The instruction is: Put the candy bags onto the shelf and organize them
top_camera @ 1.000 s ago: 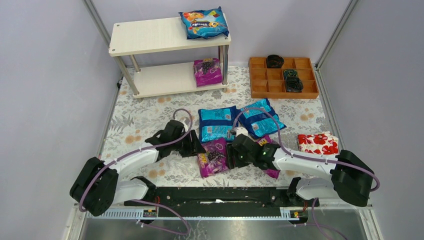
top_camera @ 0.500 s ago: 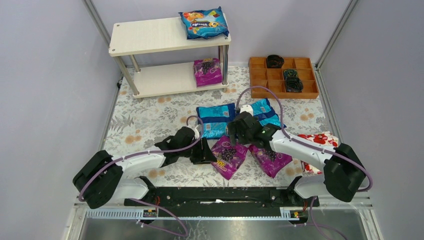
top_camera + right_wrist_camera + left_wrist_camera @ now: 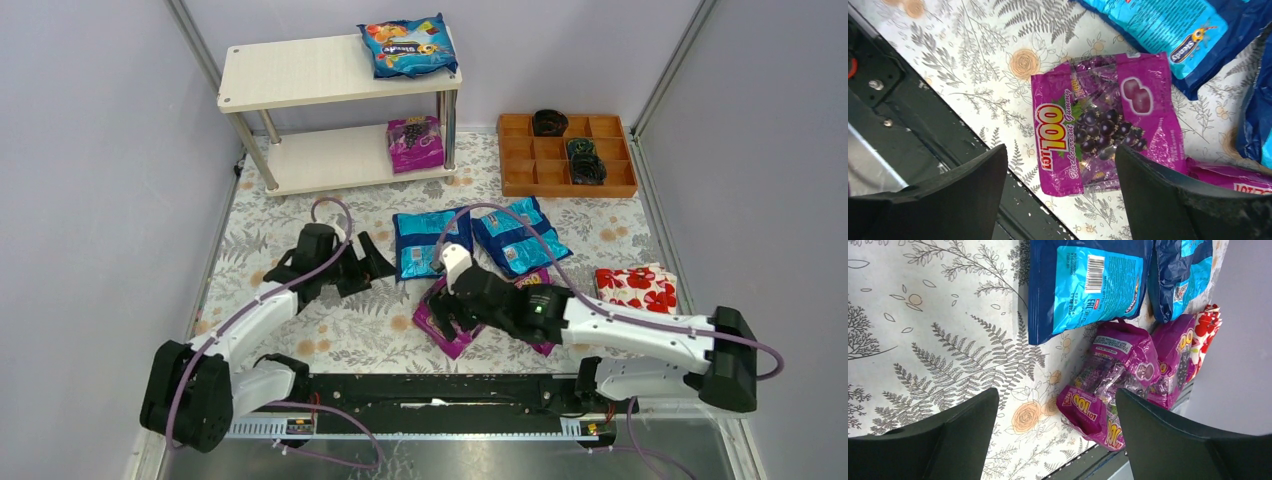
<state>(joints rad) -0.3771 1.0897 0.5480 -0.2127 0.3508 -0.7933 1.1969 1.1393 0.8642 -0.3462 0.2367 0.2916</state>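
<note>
Two of the six candy bags lie on the shelf [image 3: 300,70] already: the top-board blue bag [image 3: 408,47] at its right end and the lower-board purple bag [image 3: 415,143] beneath it, so roughly a third of the job looks done.

In front of the shelf's middle, the left gripper [image 3: 1057,390] hovers over the floral cloth [image 3: 300,215], fingers spread wide and holding nothing.

In front of the shelf's right end, the left blue bag [image 3: 428,243] and the right blue bag [image 3: 518,235] lie flat side by side (the left one shows its barcode side).

Further from the shelf, the right gripper [image 3: 1060,150] hangs over the front purple bag [image 3: 1103,125], fingers apart and not closed on it. They do not touch it. The second purple bag [image 3: 1175,360] lies just beside it, partly under that arm.

These four bags remain to be shelved.

Right of the shelf, the flowered white packet [image 3: 635,288] and the orange tray [image 3: 568,152] seem no part of the job.
</note>
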